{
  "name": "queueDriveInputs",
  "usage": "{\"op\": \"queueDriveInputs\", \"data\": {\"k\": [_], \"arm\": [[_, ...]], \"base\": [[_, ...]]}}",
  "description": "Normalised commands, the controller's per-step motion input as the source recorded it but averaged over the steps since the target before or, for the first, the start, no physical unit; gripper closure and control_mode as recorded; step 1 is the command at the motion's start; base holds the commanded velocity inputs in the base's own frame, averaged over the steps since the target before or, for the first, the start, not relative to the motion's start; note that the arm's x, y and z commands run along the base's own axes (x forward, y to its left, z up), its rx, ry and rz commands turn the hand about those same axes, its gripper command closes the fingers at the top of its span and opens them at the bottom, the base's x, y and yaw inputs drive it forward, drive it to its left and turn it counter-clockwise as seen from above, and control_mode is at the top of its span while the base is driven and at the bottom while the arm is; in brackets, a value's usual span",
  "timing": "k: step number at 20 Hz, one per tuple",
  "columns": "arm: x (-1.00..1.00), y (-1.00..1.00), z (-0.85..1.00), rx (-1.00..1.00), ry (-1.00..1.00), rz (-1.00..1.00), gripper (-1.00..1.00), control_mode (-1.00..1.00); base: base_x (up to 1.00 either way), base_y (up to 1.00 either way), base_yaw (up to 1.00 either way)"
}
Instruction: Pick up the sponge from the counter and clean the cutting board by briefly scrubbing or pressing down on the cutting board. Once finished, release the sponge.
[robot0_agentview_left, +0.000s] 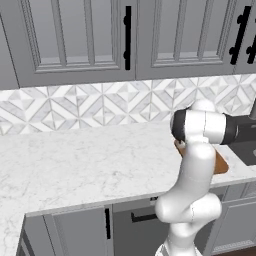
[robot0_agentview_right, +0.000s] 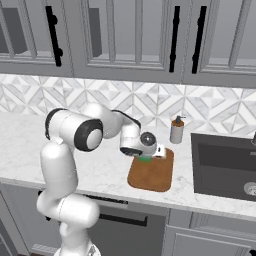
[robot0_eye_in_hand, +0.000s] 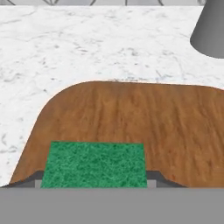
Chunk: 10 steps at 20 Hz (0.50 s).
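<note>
The green-topped sponge (robot0_eye_in_hand: 94, 164) rests on the back left part of the brown wooden cutting board (robot0_eye_in_hand: 131, 113). My gripper (robot0_eye_in_hand: 94, 180) is shut on the sponge, one dark fingertip against each of its sides. In the right base view the gripper (robot0_agentview_right: 145, 155) points down over the board's (robot0_agentview_right: 152, 176) back left part, and a sliver of green sponge (robot0_agentview_right: 145, 159) shows under the hand. The white marble counter (robot0_eye_in_hand: 87, 43) surrounds the board. In the left base view my arm covers most of the board (robot0_agentview_left: 220, 165).
A grey soap dispenser (robot0_agentview_right: 176, 131) stands just behind the board, near its far right corner. The dark sink (robot0_agentview_right: 225, 165) lies to the board's right. The tiled backsplash (robot0_agentview_right: 100, 100) and the cabinets rise behind the counter.
</note>
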Motion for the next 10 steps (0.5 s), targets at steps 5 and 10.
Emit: {"op": "queueDriveInputs", "data": {"k": [5, 10], "arm": [[-0.01, -1.0, -0.05, 0.0, 0.01, 0.13, 1.0, -1.0], [-0.1, -0.93, -0.03, 0.0, 0.0, 0.14, 1.0, -1.0]], "base": [[0.0, 0.0, 0.0], [0.0, 0.0, 0.0]]}}
